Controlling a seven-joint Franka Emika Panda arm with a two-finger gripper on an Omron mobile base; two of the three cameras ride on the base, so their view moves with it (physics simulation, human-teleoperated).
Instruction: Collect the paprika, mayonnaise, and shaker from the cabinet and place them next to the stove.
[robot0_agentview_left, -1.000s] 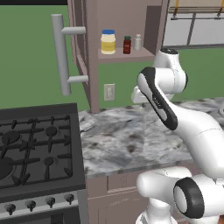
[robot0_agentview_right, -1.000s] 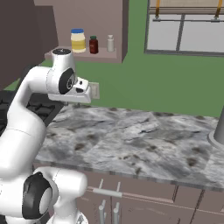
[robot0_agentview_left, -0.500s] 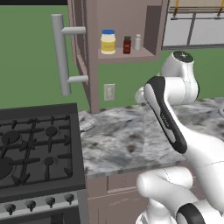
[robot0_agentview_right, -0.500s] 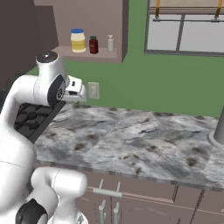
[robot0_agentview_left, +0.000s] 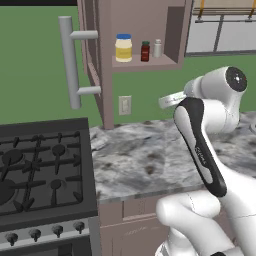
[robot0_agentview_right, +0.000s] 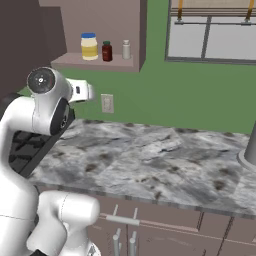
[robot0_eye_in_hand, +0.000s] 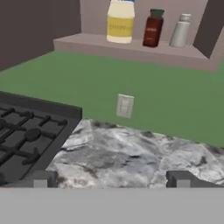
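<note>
Hand view: mayonnaise (robot0_eye_in_hand: 120, 22), paprika (robot0_eye_in_hand: 152, 29), shaker (robot0_eye_in_hand: 180, 30) in cabinet (robot0_eye_in_hand: 131, 49)

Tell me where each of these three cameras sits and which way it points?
Left base view: behind the arm's left, facing stove and cabinet; arm at right.
Right base view: behind its right, facing counter; arm at left.
Hand view: on the hand, facing the shelf; open tool tips at bottom.
All share mayonnaise, paprika, shaker.
</note>
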